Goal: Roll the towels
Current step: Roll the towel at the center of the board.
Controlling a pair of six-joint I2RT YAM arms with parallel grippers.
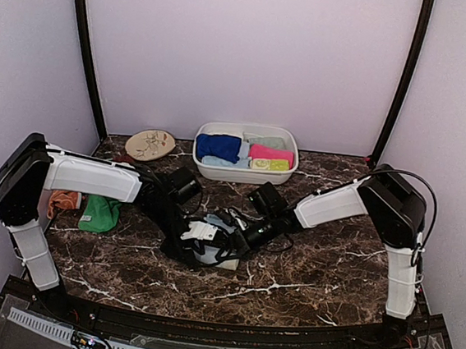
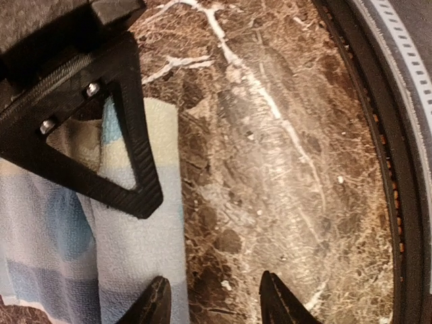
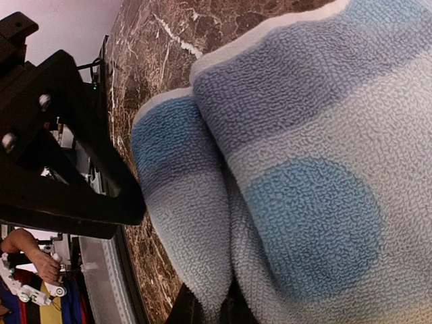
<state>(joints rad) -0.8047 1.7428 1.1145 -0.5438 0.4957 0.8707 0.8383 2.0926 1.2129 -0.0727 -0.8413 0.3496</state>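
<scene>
One dotted towel (image 1: 213, 253) lies mid-frame on the worktop (image 1: 331, 266). Left fingers (image 2: 154, 305) stand apart; right fingers (image 3: 192, 312) clamp it.

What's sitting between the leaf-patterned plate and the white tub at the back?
Nothing. The top view shows only a bare strip of marble table between the plate and the tub.

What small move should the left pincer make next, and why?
Probably slide the left pincer sideways onto the edge of the dotted towel and close: its jaws stand open over bare table, while the right pincer pinches the towel.
</scene>
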